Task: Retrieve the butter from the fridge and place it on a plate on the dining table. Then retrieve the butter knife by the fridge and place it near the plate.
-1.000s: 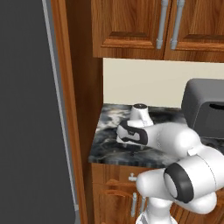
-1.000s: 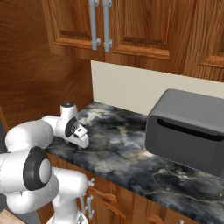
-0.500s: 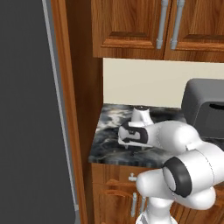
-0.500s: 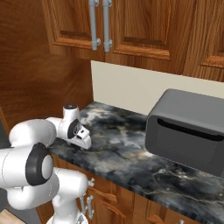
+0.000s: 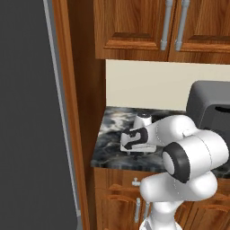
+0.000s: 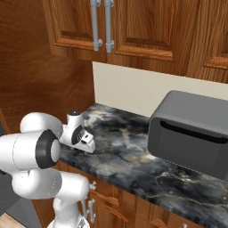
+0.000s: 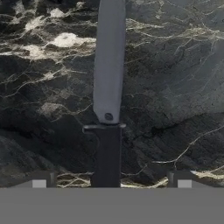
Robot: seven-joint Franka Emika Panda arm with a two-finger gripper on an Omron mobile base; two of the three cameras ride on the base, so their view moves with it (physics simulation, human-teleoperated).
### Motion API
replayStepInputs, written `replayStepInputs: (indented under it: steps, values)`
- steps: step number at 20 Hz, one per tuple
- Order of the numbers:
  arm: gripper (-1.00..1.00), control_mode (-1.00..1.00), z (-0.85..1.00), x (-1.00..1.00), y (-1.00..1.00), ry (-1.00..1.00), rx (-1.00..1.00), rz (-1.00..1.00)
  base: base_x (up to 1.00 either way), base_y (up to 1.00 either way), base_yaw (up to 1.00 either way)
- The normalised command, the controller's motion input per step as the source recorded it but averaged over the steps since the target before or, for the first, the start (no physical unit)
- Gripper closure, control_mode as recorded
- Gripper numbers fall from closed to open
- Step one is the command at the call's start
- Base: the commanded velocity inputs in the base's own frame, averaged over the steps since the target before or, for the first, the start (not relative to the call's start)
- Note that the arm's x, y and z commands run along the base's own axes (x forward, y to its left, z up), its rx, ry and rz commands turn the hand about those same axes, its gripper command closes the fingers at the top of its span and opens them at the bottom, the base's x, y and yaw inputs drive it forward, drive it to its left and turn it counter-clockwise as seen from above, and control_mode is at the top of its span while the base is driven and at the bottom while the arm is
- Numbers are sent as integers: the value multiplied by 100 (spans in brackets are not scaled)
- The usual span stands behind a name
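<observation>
Marbled bench [image 6: 133, 147] beside the fridge [image 5: 27, 112] carries the butter knife [image 7: 108, 78], lying flat between our hand's [image 7: 109, 181] wide-open fingertips, so we're on knife retrieval: next lower and close on its dark handle.

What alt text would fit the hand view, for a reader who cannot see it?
A butter knife lies flat on a dark marbled counter, grey blade pointing up the picture and dark handle toward the camera. The open claw hovers over the handle, one fingertip on each side, not touching it.
</observation>
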Motion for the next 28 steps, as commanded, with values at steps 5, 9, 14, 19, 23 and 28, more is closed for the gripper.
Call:
replayStepInputs:
  steps: [5,9,14,19,23,28]
  values:
    - [-100,-100,-27,9,0,0,0,3,0,0,0]
    - [-100,-100,-27,5,0,-1,0,0,0,0,0]
    - [-100,-100,-22,0,0,-6,0,0,0,0,0]
    - [100,-100,-22,-4,0,-2,5,0,0,0,0]
    - [100,-100,-18,0,0,-3,4,0,0,0,0]
    - [100,-100,-16,0,0,-2,4,0,0,0,0]
